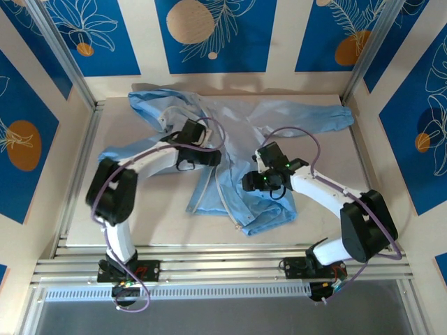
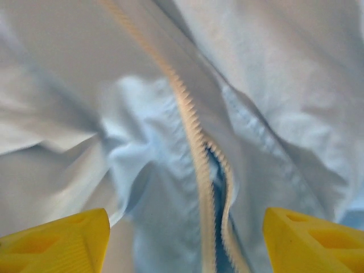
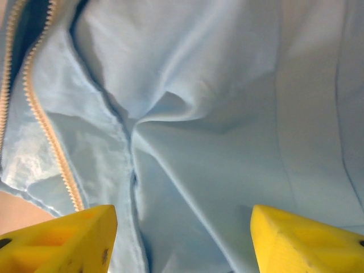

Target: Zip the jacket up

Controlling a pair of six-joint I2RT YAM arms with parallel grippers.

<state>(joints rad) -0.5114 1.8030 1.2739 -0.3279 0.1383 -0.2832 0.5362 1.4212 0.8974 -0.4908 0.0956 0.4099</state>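
Observation:
The light-blue jacket [image 1: 279,118] lies crumpled across the table, one sleeve stretched to the right and its hem toward the near edge. Its whitish zipper strip [image 1: 222,190] runs down the front. My left gripper [image 1: 214,158] hovers open over the zipper [image 2: 190,125], whose two toothed halves part just below, between the yellow fingers [image 2: 57,242]. My right gripper [image 1: 246,183] is open over a fold of jacket fabric [image 3: 199,131], nothing pinched between its fingers [image 3: 307,242]. The zipper teeth [image 3: 48,131] run down the left of that view.
The beige table [image 1: 119,132] shows bare to the left of the jacket and on the right [image 1: 335,164]. Aluminium rails [image 1: 223,269] cross the near edge, and slanted posts [image 1: 63,56] and patterned walls close in the sides and back.

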